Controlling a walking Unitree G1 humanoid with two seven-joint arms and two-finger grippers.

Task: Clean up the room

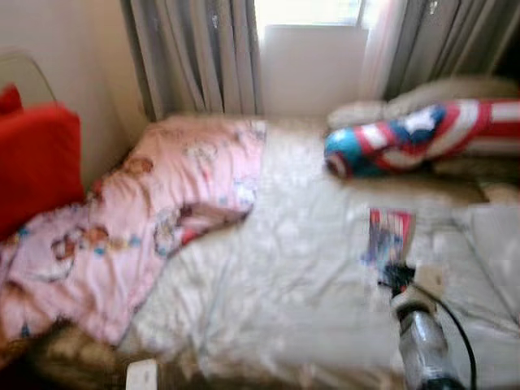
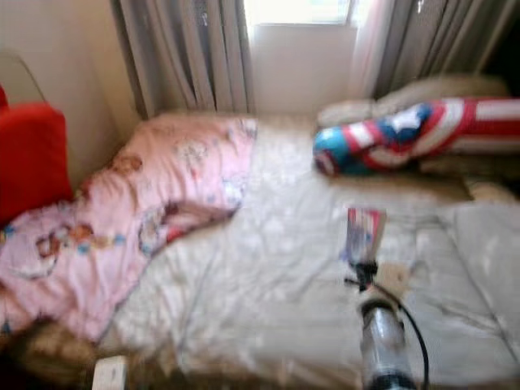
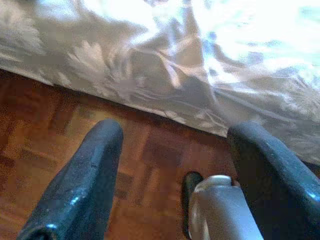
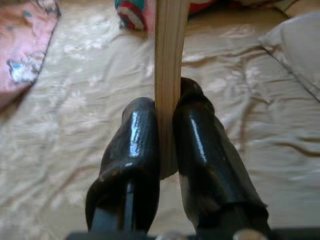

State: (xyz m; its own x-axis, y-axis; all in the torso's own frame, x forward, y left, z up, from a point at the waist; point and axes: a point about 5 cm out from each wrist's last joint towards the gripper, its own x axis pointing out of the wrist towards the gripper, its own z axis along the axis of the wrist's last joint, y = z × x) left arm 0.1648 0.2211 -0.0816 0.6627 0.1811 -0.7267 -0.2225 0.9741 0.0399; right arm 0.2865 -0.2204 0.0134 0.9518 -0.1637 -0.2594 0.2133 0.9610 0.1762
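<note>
My right gripper (image 1: pixel 396 272) is raised over the bed's right side and shut on a thin book (image 1: pixel 388 234) with a red and blue cover. The right wrist view shows the book's pale page edge (image 4: pixel 168 60) clamped between the two black fingers (image 4: pixel 134 150). A pink cartoon-print blanket (image 1: pixel 154 211) lies crumpled over the left of the bed. A red, white and blue star-patterned bolster (image 1: pixel 422 134) rests at the head by the window. My left gripper (image 3: pixel 170 195) hangs open above the wooden floor (image 3: pixel 60 135), beside the bed's draped sheet (image 3: pixel 165 65).
The bed has a pale floral sheet (image 1: pixel 301 268), and white pillows (image 1: pixel 487 244) lie on its right. A red cushion (image 1: pixel 32 162) sits against the wall at the left. Grey curtains (image 1: pixel 195 57) flank the window. A small white part of my left arm shows by the bed's near edge.
</note>
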